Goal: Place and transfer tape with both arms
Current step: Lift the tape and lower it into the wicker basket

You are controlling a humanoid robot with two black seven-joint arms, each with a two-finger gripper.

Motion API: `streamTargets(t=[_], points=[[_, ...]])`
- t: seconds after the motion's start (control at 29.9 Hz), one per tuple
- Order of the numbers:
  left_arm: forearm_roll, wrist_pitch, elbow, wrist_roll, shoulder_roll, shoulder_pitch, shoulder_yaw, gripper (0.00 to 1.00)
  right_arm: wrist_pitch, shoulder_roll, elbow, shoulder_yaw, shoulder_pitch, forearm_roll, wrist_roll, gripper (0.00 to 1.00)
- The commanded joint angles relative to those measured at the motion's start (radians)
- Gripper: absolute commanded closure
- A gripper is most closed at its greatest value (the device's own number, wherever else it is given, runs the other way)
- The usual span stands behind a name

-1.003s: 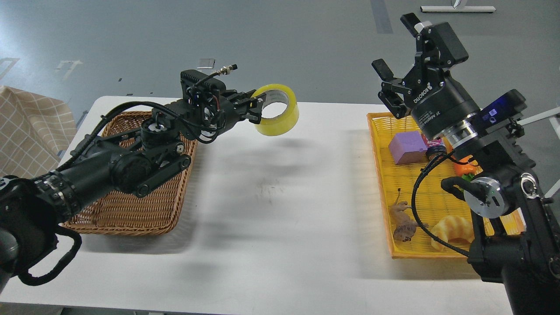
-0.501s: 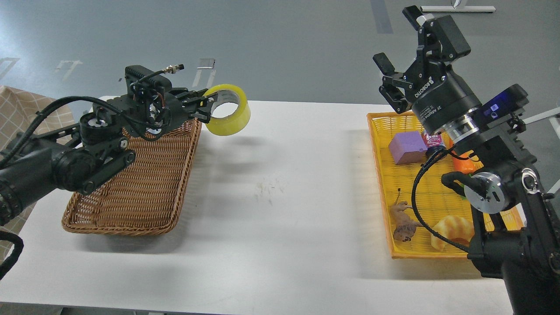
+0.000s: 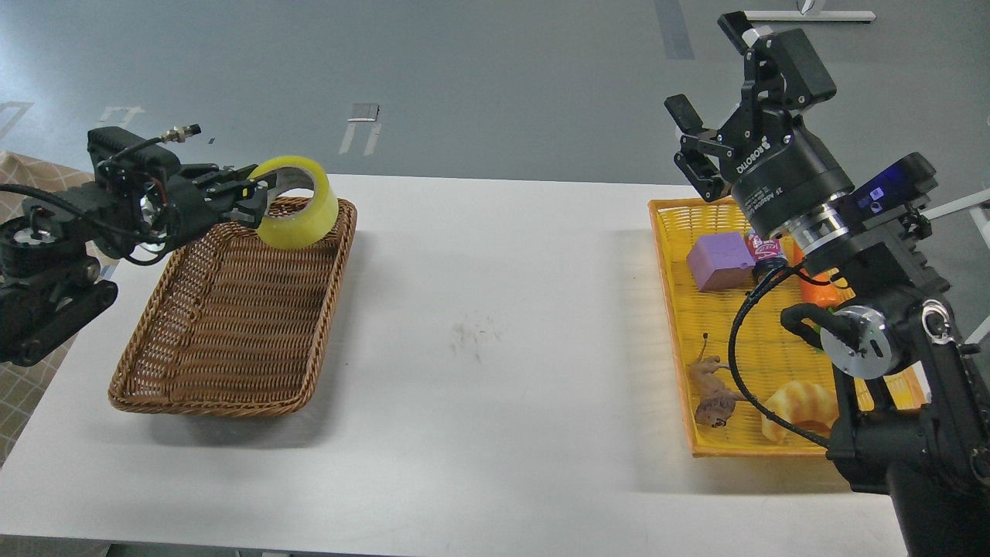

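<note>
The tape [image 3: 299, 204] is a wide yellow translucent roll with a pale core. My left gripper [image 3: 257, 193] is shut on its left rim and holds it in the air over the far right corner of the brown wicker basket [image 3: 224, 340]. The left arm reaches in from the left edge. My right gripper [image 3: 708, 100] is open and empty, raised above the far end of the yellow tray [image 3: 681, 340] at the right.
The yellow tray holds a purple block [image 3: 721, 261], a small bottle [image 3: 764, 254], an orange toy [image 3: 818, 292], a brown animal figure [image 3: 715, 398] and a croissant toy [image 3: 800, 408]. A checked cloth [image 3: 23, 166] lies at the far left. The white table [image 3: 495, 325] lies between basket and tray.
My left arm has carried the tape leftward from over the table's middle to above the wicker basket. The right gripper has barely moved and stays open.
</note>
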Motion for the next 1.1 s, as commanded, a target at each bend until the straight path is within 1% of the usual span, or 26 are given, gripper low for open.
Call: streamTargets(t=[0.0, 0.13, 0.3, 0.5, 0.57, 0.6, 0.67, 0.7, 0.74, 0.77, 0.8, 0.87, 0.9, 0.94, 1.0, 1.04, 1.07], points=[[0.0, 0.029, 0.0, -0.021, 0.025, 0.056, 0.001, 1.0, 0.0, 0.0, -0.003, -0.001, -0.003, -0.001, -0.001, 0.0], [0.0, 0.063, 0.003, -0.021, 0.027, 0.118, 0.001, 1.0, 0.0, 0.0, -0.008, -0.001, -0.003, -0.001, -0.001, 0.0], [-0.003, 0.074, 0.014, -0.021, 0.025, 0.144, 0.001, 1.0, 0.0, 0.0, -0.009, -0.001, -0.004, -0.001, -0.001, 0.0], [-0.003, 0.075, 0.015, -0.029, 0.025, 0.147, 0.001, 0.99, 0.002, 0.0, -0.009, -0.001, -0.007, -0.001, -0.001, 0.0], [-0.003, 0.077, 0.023, -0.029, 0.025, 0.15, 0.002, 0.92, 0.0, 0.0, -0.009, -0.001, -0.007, -0.001, -0.001, 0.0], [-0.003, 0.078, 0.023, -0.03, 0.024, 0.15, 0.002, 0.85, 0.0, 0.0, -0.009, -0.001, -0.007, -0.001, -0.001, 0.0], [-0.005, 0.08, 0.023, -0.032, 0.024, 0.15, 0.004, 0.8, 0.0, 0.0, -0.009, -0.001, -0.007, -0.001, -0.001, 0.0], [-0.005, 0.08, 0.025, -0.038, 0.024, 0.153, 0.004, 0.76, 0.0, 0.0, -0.009, -0.001, -0.007, -0.001, -0.001, 0.0], [-0.005, 0.08, 0.023, -0.046, 0.025, 0.161, 0.004, 0.69, 0.0, 0.0, -0.009, -0.001, -0.007, -0.001, -0.001, 0.0], [-0.005, 0.08, 0.023, -0.05, 0.025, 0.165, 0.004, 0.65, 0.0, 0.0, -0.009, -0.001, -0.007, -0.001, -0.001, 0.0], [-0.005, 0.08, 0.023, -0.056, 0.025, 0.17, 0.002, 0.59, 0.0, 0.0, -0.009, -0.001, -0.009, -0.001, -0.001, 0.0], [-0.006, 0.08, 0.023, -0.059, 0.024, 0.172, 0.002, 0.53, 0.0, 0.0, -0.009, 0.001, -0.01, -0.001, -0.001, 0.0], [-0.006, 0.08, 0.025, -0.061, 0.022, 0.173, 0.004, 0.46, 0.0, 0.0, -0.009, 0.001, -0.01, -0.001, -0.001, 0.0], [-0.008, 0.08, 0.025, -0.061, 0.022, 0.173, 0.004, 0.43, 0.0, 0.0, -0.009, 0.001, -0.01, -0.001, -0.001, 0.0], [-0.034, 0.08, 0.026, -0.061, 0.024, 0.178, 0.004, 0.29, 0.0, 0.0, -0.009, 0.001, -0.01, -0.001, -0.001, 0.0], [-0.041, 0.08, 0.026, -0.062, 0.024, 0.178, 0.004, 0.27, 0.0, 0.0, -0.009, 0.001, -0.01, -0.001, -0.001, 0.0], [-0.057, 0.08, 0.026, -0.062, 0.025, 0.178, 0.004, 0.21, 0.0, 0.0, -0.009, 0.002, -0.01, -0.001, -0.001, 0.0]])
